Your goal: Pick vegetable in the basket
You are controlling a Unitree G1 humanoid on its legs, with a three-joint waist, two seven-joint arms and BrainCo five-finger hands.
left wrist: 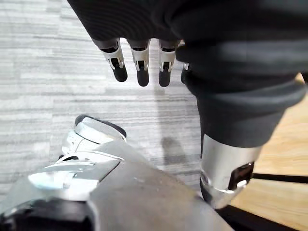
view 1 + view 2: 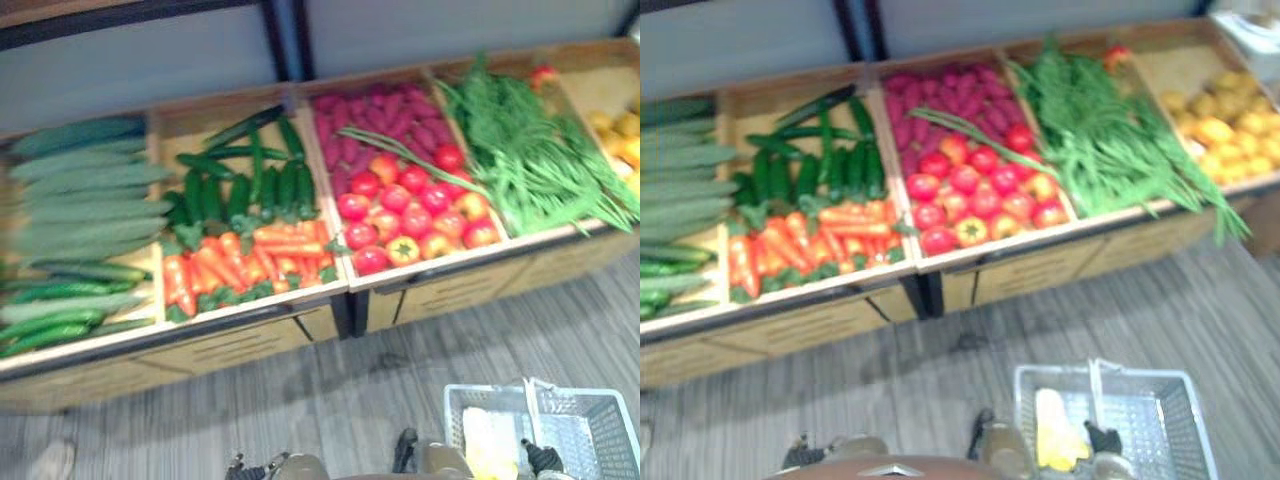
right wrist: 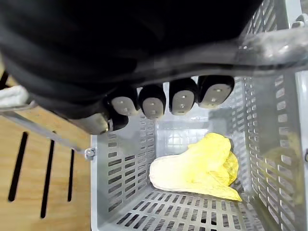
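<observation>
Grey floor (image 2: 420, 350) surrounds our basket (image 3: 120, 178), produce stand (image 2: 240, 345) beyond. Our right hand (image 3: 183, 98) clasps its handle (image 3: 269, 45) above the yellow vegetable (image 3: 197, 168) inside; left hand (image 1: 139, 57) slack, empty.

Left robot hand (image 1: 140, 57) and right robot hand (image 3: 183, 98) have silver dark-tipped fingers under seemingly ribbed black covers.

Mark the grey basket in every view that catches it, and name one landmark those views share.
Left eye view: basket in the lower right corner.
Right eye view: basket at the bottom edge, right of centre.
Right wrist view: basket seen from above, past the right hand, whose fingers curl round its handle.
Shared landmark: the yellow vegetable lying inside the basket.
</observation>
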